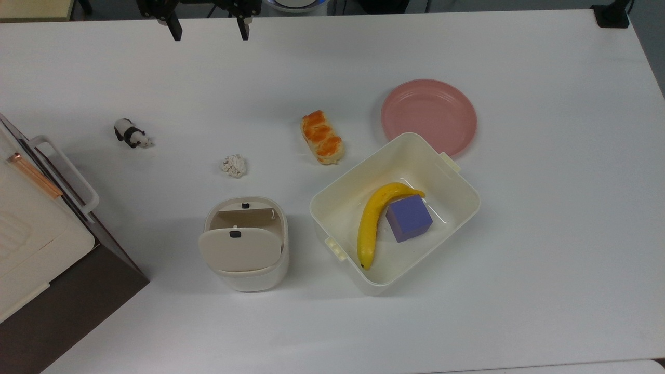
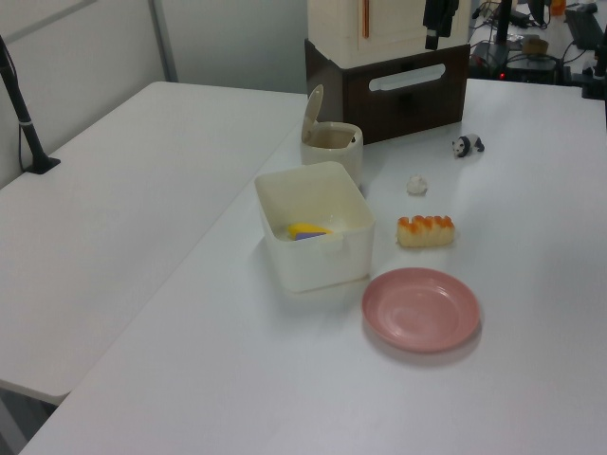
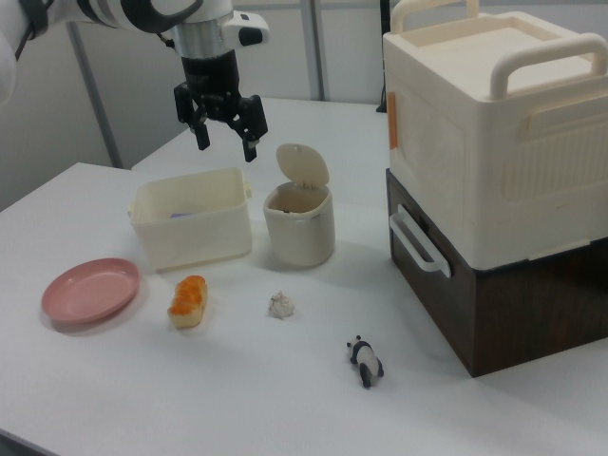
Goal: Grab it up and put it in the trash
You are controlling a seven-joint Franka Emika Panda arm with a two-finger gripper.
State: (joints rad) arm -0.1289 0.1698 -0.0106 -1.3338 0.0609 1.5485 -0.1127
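The gripper (image 1: 210,31) hangs at the 12 o'clock edge of the top view, above the white table (image 1: 545,234), with its two black fingers (image 1: 176,30) spread wide and nothing between them. In the right view the gripper (image 3: 226,142) is high in the air, over the far side of the tub (image 3: 190,228) and the bin (image 3: 298,223).

The paper ball (image 1: 234,165) lies on the table by itself, touching nothing. In the top view it is at about 12 o'clock from the bin (image 1: 244,244), near it but apart, and at about 6 o'clock from the gripper, well apart. In the right view the paper ball (image 3: 280,305) sits at 6 o'clock from the bin, between the bread (image 3: 189,300) and the panda (image 3: 365,362). In the left view the paper ball (image 2: 416,185) is small and pale, near the bin (image 2: 331,144).

The bin stands upright with its lid (image 1: 239,250) tilted up, so the opening shows. In the top view the bread (image 1: 322,136) is at 2 o'clock from the paper ball and the panda (image 1: 132,133) is at 10 o'clock from it. The tub (image 1: 457,176) holds a banana (image 1: 371,223) and a purple cube (image 1: 409,218) that touch each other. A pink plate (image 1: 429,115) lies at 12 o'clock from the tub, partly behind its rim. A cream box (image 3: 494,123) rests on a dark brown cabinet (image 3: 503,304)
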